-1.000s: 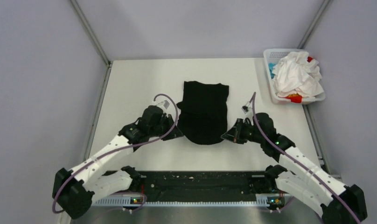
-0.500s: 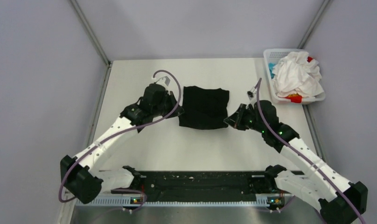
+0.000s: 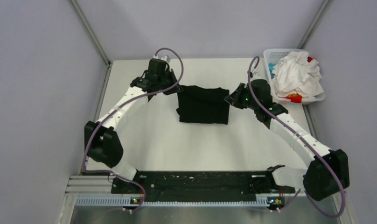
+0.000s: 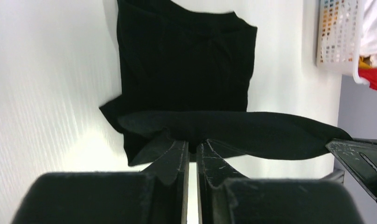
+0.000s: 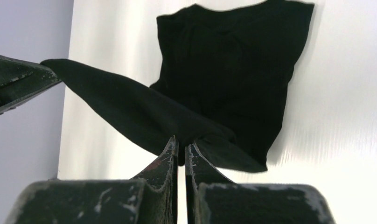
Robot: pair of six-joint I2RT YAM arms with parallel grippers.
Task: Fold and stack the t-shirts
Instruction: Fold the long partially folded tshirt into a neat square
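The black t-shirt (image 3: 203,105) lies folded on the white table, its near edge lifted and stretched between both grippers. My left gripper (image 3: 175,89) is shut on the cloth's near left corner; in the left wrist view (image 4: 192,145) the black cloth (image 4: 186,60) hangs over the folded part. My right gripper (image 3: 230,99) is shut on the near right corner, also shown in the right wrist view (image 5: 181,143) with the shirt (image 5: 233,70) beyond it. White t-shirts (image 3: 296,74) with red and blue bits are heaped in the basket.
The white lattice basket (image 3: 273,84) stands at the table's far right corner; it also shows in the left wrist view (image 4: 338,37). Grey walls and a metal frame enclose the table. A black rail (image 3: 200,182) runs along the near edge.
Both grippers have carried the shirt's near edge away from the bases over the rest of it, folding it in half. The arms have stretched toward the table's far side.
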